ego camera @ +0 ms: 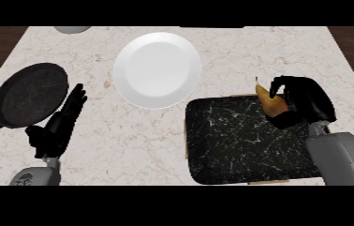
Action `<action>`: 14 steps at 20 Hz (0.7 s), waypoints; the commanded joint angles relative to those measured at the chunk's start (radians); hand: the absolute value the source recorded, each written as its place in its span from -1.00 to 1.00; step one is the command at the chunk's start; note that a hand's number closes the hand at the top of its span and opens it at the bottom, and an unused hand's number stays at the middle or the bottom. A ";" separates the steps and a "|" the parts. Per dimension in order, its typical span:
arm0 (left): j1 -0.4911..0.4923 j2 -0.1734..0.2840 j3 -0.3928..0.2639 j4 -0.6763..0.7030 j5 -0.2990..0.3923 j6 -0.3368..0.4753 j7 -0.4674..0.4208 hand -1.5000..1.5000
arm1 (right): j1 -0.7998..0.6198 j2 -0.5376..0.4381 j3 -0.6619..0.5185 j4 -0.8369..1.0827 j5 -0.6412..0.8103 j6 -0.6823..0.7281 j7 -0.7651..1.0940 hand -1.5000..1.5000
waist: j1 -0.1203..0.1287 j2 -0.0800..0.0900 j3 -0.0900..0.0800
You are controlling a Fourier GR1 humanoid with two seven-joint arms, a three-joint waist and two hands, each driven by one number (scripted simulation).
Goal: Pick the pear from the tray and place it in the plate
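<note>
The right hand [301, 103] curled around the pear [269, 101] above the tray's [242, 145] far right corner; left hand [59, 124] rested open.

Glossy white plate [158, 70], marble-veined black tray [242, 145]

Bright, even light; faint shadows.

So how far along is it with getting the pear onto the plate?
Done: the right hand has its fingers curled round the pear, at the tray's upper right corner. In hand: carrying it. Left: moving it over to the white plate, which holds nothing yet. The left hand rests open beside the dark pan.
</note>
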 commanded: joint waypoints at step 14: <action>-0.013 0.002 0.036 -0.028 -0.004 -0.032 0.046 0.00 | -0.223 0.111 -0.022 -0.290 -0.016 0.026 0.100 1.00 | -0.012 -0.003 0.001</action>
